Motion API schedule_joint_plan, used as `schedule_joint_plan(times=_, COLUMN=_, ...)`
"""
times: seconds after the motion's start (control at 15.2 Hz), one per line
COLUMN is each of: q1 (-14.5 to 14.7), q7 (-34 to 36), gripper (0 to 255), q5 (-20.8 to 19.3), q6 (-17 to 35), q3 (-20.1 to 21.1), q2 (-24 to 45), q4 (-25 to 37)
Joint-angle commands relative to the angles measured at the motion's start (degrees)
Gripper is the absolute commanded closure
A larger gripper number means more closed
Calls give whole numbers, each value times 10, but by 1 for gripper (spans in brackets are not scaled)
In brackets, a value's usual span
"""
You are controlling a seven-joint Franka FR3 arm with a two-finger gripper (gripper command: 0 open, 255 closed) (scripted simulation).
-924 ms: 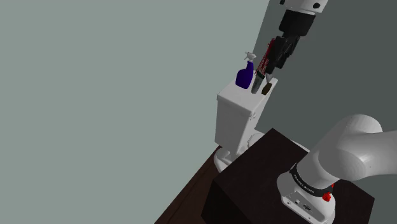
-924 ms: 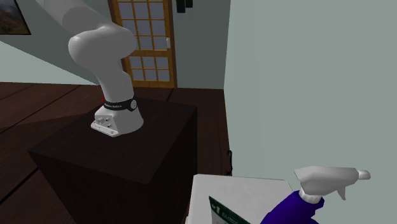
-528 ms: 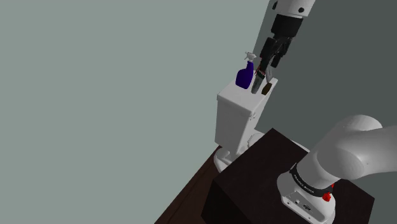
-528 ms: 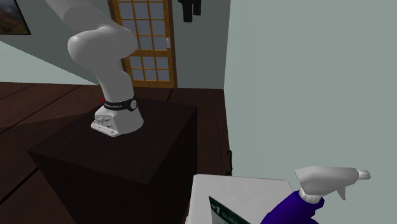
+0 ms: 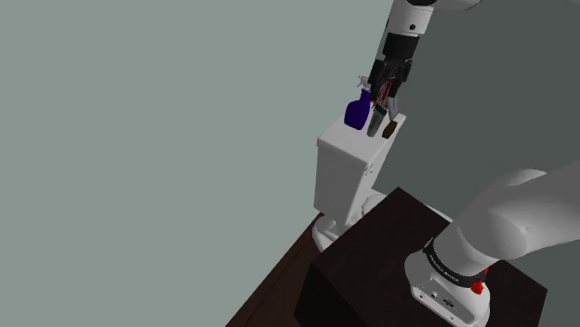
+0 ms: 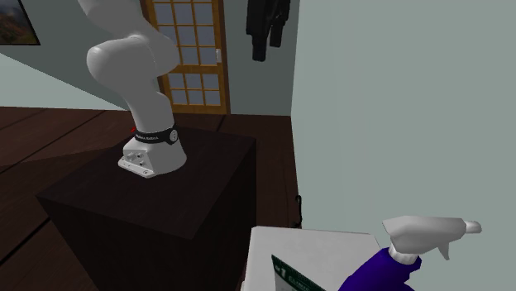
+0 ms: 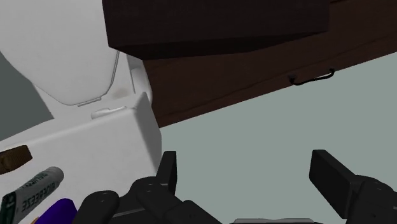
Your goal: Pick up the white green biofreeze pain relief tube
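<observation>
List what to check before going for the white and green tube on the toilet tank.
1. The tool is open: ok, its fingers stand apart with nothing between them.
2. The tube is located: ok, on top of the toilet tank.
3. The tube is between the fingers: not ok, it sits outside the gap, off to one side.
4. Neighbours are noted: ok, the blue spray bottle is right beside the tube, and a brown item is close by.
5. There is finger room beside the tube: cannot tell.
</observation>
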Motion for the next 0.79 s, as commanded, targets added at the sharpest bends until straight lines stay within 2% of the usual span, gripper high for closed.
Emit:
schedule_joint_plan(times=0.0, q1=-8, q7=-5, gripper=0, q5=-4, q6=11, q3=-13, q2=38, q4=18)
schedule_joint_plan(times=0.73, q1=-54, q7=-39, gripper=0, q5=1, q6=37, q3=-79, q2=260, q4=159)
